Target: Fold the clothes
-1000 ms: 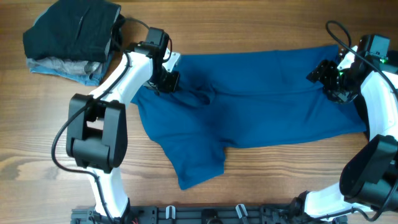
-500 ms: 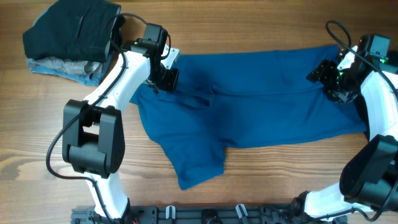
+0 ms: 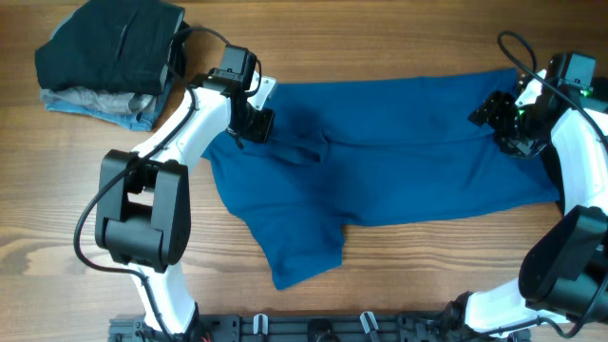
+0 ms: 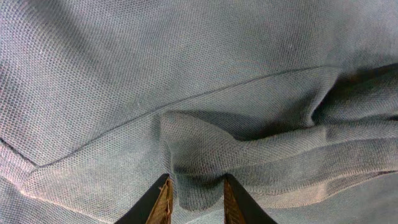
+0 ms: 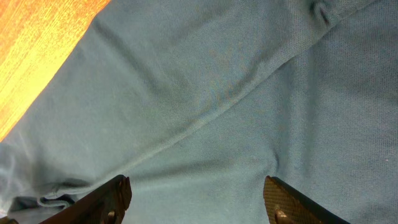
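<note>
Overhead, the blue garment [image 3: 399, 171] is seen spread across the middle of the table [image 3: 380, 285], only loosely doubled, so its folding is judged barely begun; a folded pile [image 3: 104, 57] is stacked at the far left. A ridge of cloth is pinched, seemingly firmly, by the left gripper [image 4: 196, 202]. The right gripper [image 5: 196, 186] is held wide apart over the fabric

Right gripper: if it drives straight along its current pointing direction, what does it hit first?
The blue garment. The right gripper points at it with jaws wide open, and cloth fills the wrist view ahead of the fingers. How big the gap to the fabric is cannot be told from these views.
</note>
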